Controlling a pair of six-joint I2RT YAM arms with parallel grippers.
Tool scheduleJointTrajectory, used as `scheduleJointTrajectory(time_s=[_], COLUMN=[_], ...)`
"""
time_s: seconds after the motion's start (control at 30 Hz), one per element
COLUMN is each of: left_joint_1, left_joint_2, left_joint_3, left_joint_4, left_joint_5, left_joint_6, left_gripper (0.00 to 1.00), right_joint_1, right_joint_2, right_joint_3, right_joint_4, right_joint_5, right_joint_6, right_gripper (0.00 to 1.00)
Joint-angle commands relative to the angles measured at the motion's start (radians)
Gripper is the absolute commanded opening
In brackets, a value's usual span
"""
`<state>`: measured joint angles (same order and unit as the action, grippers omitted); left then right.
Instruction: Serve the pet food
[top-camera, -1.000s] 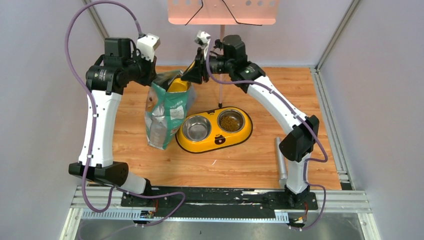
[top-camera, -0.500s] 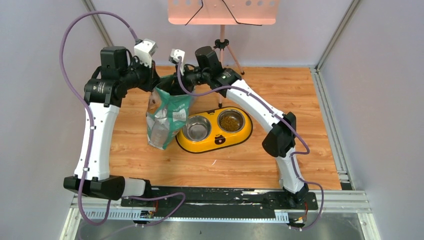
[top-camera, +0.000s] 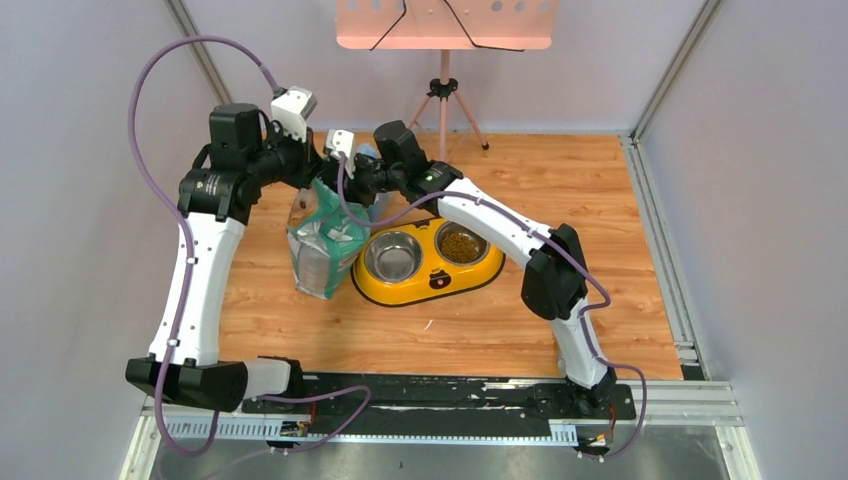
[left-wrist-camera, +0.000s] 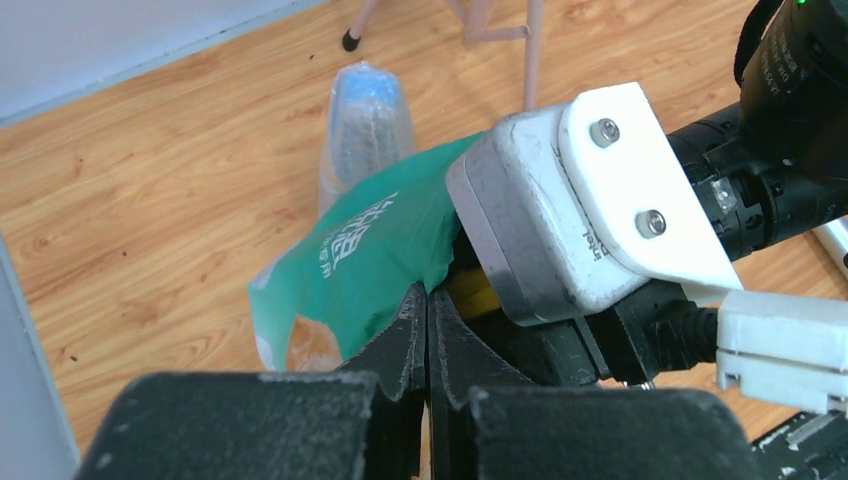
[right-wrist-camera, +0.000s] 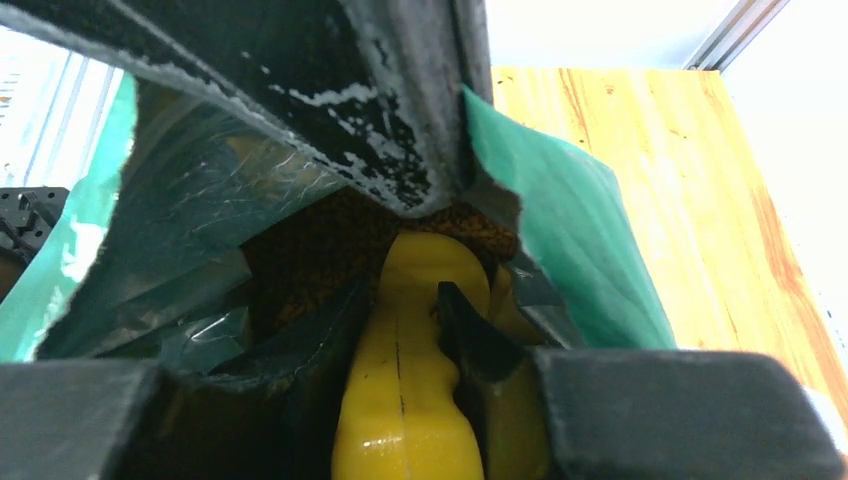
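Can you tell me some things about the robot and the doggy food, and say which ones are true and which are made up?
1. The right gripper holds a yellow scoop down inside the green bag. True.
2. Both bowls hold kibble. False: only the far bowl has kibble; the bowl beside the bag is empty.
3. The left gripper pinches the bag's rim. True.
4. The bag lies flat on its side. False: it stands upright.

Lab test cell, plain walls (top-camera: 770, 200), tripod (top-camera: 443, 88)
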<state>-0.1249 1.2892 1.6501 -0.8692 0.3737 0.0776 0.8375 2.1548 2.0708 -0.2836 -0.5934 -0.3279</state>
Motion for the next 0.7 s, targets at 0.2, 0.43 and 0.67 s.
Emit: scheduleJointTrajectory(time_s=[0.2,0.43,0.67], left_joint_1=[-0.005,-0.005,-0.005], left_joint_2=[-0.02,0.008,0.025], left_joint_3=[-0.014,0.028,0.056], left_joint_4=[0.113,0.107,0.092], left_joint_5=[-0.069,-0.084,-0.088], left_joint_6=[0.031,0.058,0.08], left_gripper=[0.0,0.0,0.0], right_joint_1=[-0.023,-0.085,-0.14], right_joint_2=[0.157,0.104,0.053], right_joint_3=[0.109,0.104,0.164], right_joint_4=[-0.351,-0.17,-0.019], right_joint_5=[-0.301,-0.371,-0.3], right_joint_6=[0.337,0.696,0.93], right_gripper=[0.0,0.0,0.0])
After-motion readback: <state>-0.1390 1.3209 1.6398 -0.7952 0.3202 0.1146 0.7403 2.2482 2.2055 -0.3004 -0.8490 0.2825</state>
